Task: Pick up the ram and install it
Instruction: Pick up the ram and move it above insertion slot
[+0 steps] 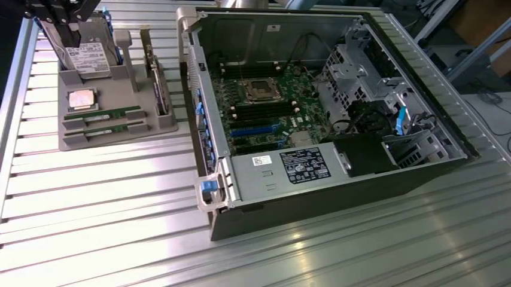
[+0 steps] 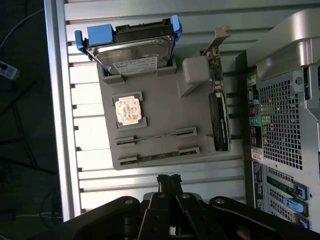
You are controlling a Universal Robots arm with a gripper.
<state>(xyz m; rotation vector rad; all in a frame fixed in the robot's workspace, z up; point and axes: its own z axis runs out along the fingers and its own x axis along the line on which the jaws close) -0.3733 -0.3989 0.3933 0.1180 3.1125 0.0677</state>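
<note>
Ribbed metal slats are seen forming the table (image 1: 96, 197), on which a grey tray (image 1: 88, 142) and an open computer case (image 1: 319, 206) are set side by side. The gripper (image 2: 169, 181) is shown in the wrist view with its jaws pressed together and nothing caught between them. It is raised clear of the tray, and in the exterior view the gripper (image 1: 62, 17) is seen high over the tray's far end. Directly ahead of the jaws the ram (image 2: 157, 157) is held in the tray's nearest pair of rests, untouched. Just beyond it a second ram stick (image 2: 155, 136) is laid parallel. Further from the jaws the processor (image 2: 129, 110) is seated in its recess, and furthest off the hard drive (image 2: 132, 52) is propped on edge. To one side of the jaws an expansion card (image 2: 219, 122) is stood in a slot of the tray. From the wrist camera the case is presented by its perforated rear panel (image 2: 282, 120). From the exterior camera its interior is laid open, with the motherboard (image 1: 264, 113), its long black slots and the power supply (image 1: 279, 170) exposed.
</note>
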